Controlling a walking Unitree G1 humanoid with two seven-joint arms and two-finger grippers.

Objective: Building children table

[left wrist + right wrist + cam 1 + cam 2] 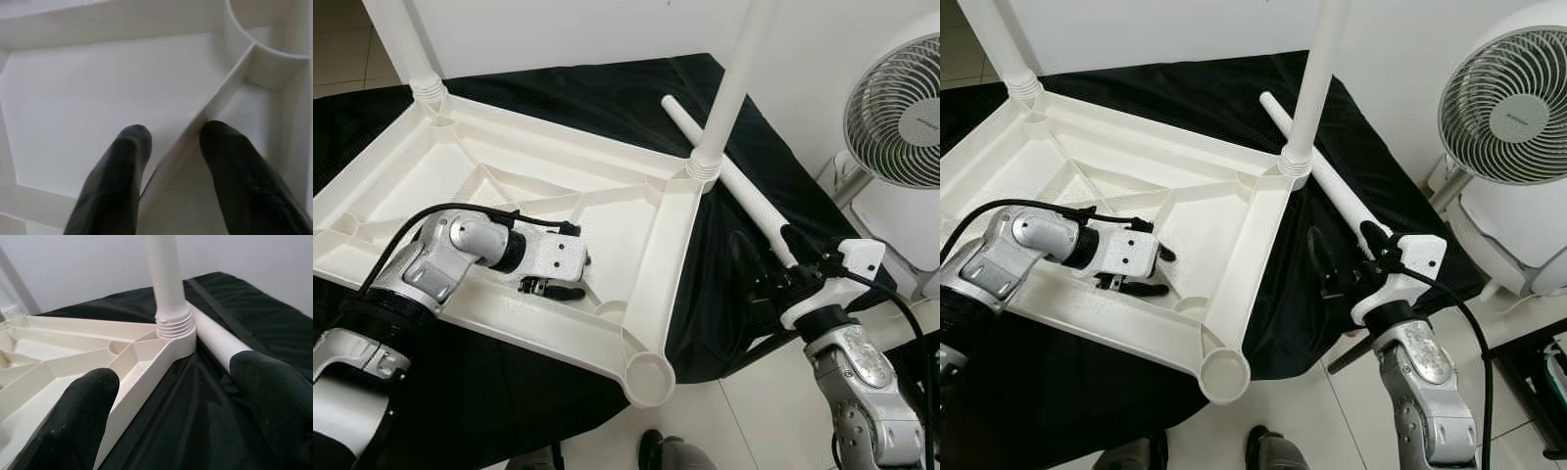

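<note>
While the upturned white tabletop (538, 211) lies underside-up on the black-draped counter (607, 93), its nearest corner socket (649, 377) stands empty, overhanging the cloth's edge above the tiled floor (744, 421). Just behind that socket, the left tool (570, 277) reaches inside the frame, its fingers (122, 166) spread to either side of a diagonal stiffening rib (195, 132); whether they press it I cannot tell.

Off to the right of the frame, the right tool (1351, 257) hangs at the near end of the loose table leg (744, 186), fingers (85, 406) wide apart and closed on nothing. That leg lies flat on the cloth, just beside the frame's right rail, its long axis running away from the right tool toward the far wall, passing behind the upright leg (729, 88) already seated in the far right corner. The right arm is plainly the nearer one; the leg would likely need tipping upright and carrying leftward and nearer to reach the empty socket. Farther off, another seated leg (406, 44) rises at the far left corner, and a white fan (896, 98) stands by the wall.
</note>
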